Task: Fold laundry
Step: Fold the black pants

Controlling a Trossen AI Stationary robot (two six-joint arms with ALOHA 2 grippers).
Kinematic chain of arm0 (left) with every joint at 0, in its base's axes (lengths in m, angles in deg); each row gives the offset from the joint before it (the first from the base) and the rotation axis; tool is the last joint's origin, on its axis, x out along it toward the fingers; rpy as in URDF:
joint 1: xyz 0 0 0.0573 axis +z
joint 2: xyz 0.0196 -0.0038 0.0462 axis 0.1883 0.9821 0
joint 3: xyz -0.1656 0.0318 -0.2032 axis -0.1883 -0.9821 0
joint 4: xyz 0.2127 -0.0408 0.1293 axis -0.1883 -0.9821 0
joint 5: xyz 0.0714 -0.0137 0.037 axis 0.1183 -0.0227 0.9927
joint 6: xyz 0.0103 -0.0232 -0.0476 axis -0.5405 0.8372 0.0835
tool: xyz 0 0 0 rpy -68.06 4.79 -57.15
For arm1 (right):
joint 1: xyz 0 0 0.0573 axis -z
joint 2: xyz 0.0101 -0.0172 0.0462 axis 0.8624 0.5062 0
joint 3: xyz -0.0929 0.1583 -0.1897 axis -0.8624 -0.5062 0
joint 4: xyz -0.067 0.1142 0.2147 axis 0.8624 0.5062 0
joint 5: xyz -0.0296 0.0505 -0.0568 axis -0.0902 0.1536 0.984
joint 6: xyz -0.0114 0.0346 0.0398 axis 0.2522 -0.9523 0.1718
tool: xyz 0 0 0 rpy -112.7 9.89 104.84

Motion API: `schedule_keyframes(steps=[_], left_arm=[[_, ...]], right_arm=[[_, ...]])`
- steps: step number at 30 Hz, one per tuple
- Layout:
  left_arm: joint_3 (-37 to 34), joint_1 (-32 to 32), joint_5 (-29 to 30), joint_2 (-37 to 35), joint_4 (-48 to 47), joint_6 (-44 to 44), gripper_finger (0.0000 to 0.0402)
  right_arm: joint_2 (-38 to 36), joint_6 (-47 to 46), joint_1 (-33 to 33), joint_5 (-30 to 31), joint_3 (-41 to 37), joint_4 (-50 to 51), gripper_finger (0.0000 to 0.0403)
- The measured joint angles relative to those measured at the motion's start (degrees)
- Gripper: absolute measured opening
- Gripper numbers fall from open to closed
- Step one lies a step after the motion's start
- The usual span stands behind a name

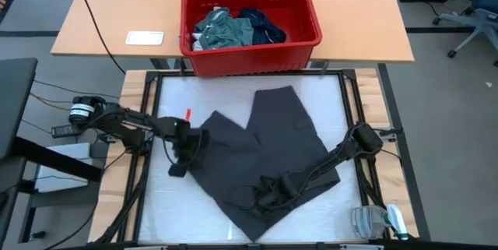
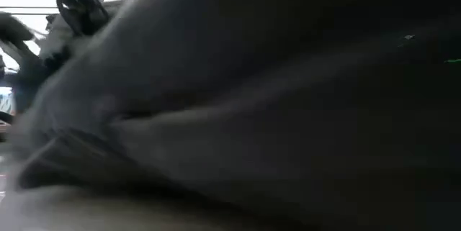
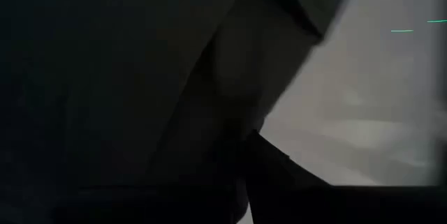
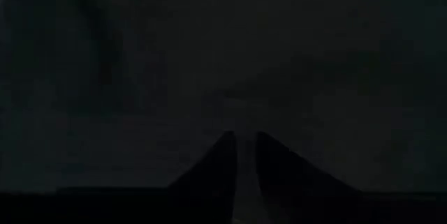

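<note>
The charcoal grey piece (image 1: 272,133) lies spread on the white table pad, and close up it fills the low view (image 2: 274,116). My left gripper (image 1: 187,147) is shut at the piece's left edge. My right gripper (image 1: 266,197) points down on the piece's near part, with its fingers (image 4: 227,161) almost together on the cloth. A teal-green shirt (image 1: 223,30) and a navy piece (image 1: 263,26) lie heaped in the red basket (image 1: 303,44). My left gripper holds the grey piece at its left edge (image 3: 230,105), coming slanting down from the table's left. The cloth hides the place of contact, and the piece lies on the pad. My right gripper is closing on cloth on the piece's near part (image 1: 253,195) from above, pointing down. The cloth wrinkles around the fingers and lies on the pad.
The red basket stands on the wooden table beyond the pad's far edge, with a white flat thing (image 1: 145,38) to its left. A small red marker (image 1: 188,114) lies on the pad by the left arm. A clear bottle (image 1: 377,223) sits at the near right corner.
</note>
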Motion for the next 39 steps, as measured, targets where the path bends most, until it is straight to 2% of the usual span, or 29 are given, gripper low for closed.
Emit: schedule_keyframes(steps=[4, 7, 11, 15, 18, 22, 26, 29, 33, 39], left_arm=[[2.5, -5.1, -1.1, 0.0, -0.4, 5.5, 0.0018], [6.2, -6.9, -1.1, 0.0, 0.0, 6.2, 0.0018], [12.2, -6.9, -0.2, 0.0, 0.1, 6.0, 0.0019], [17.4, -5.6, 1.5, 0.0, -0.4, 4.0, 0.0034], [19.6, -4.1, 2.2, 0.0, -2.3, 2.7, 0.0056], [20.4, -2.4, 3.4, -0.1, -6.5, 1.4, 0.0083], [20.4, -1.2, 4.6, -0.1, -11.8, 1.4, 0.01], [20.4, -0.6, 7.7, -0.1, -12.0, 1.4, 0.0104], [20.4, 0.7, 10.6, -0.1, -9.4, 1.9, 0.0105], [20.4, 4.7, 11.1, -0.1, -0.2, 6.3, 0.0105]], right_arm=[[-1.6, -2.2, -0.6, 0.0, -0.2, 8.6, 0.0045], [-3.1, -3.8, -0.7, 1.9, 0.0, 12.3, 0.0037], [-3.0, -10.2, -0.3, 5.5, -0.2, 16.0, 0.0025], [-3.0, -21.3, -0.4, 6.1, -4.0, 15.6, 0.0009], [-2.9, -26.6, -2.0, 1.6, -8.8, 10.4, 0.0006], [-3.5, -28.8, -4.8, -6.0, -12.8, 2.7, 0.0007], [-4.5, -30.8, -8.2, -10.9, -12.1, 3.7, 0.0007], [-7.7, -33.5, -9.8, -8.1, -12.0, 8.7, 0.0007], [-12.7, -34.1, -9.3, 2.4, -11.8, 15.7, 0.0007], [-18.8, -25.7, -0.6, 16.5, -13.2, 20.4, 0.0007]])
